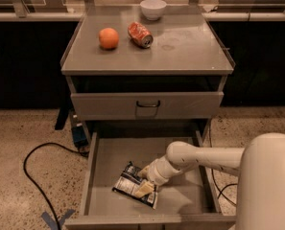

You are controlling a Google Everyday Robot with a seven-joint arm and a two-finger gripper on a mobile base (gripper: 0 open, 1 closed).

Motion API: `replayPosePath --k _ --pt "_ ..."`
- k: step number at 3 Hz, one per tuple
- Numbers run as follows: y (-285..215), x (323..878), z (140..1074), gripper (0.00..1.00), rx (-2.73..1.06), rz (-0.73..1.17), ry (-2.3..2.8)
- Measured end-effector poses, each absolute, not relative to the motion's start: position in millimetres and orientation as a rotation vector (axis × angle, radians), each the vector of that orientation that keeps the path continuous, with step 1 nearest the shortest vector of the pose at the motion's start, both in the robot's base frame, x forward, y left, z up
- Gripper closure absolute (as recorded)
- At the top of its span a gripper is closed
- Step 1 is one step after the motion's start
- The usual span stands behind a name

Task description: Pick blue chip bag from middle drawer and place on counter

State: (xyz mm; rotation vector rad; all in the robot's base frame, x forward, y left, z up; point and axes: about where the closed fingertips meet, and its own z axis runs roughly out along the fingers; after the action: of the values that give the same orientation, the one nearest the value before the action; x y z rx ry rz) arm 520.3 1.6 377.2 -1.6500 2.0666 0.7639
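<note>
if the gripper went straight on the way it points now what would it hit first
Most likely the blue chip bag. The gripper points down and left inside the middle drawer, right at the bag's near edge. Whether they touch is unclear; under the bag lies only the drawer floor.
</note>
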Motion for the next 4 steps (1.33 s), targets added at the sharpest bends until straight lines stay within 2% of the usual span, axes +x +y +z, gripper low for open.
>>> replayPosePath --k 2,3,4 --pt "1.7 520.3 377.2 0.86 -1.65 0.764 2.067" --pt "2.0 519.9 377.8 1.0 -1.651 0.764 2.065" --pt "2.0 519.9 377.8 0.82 -1.651 0.764 2.065"
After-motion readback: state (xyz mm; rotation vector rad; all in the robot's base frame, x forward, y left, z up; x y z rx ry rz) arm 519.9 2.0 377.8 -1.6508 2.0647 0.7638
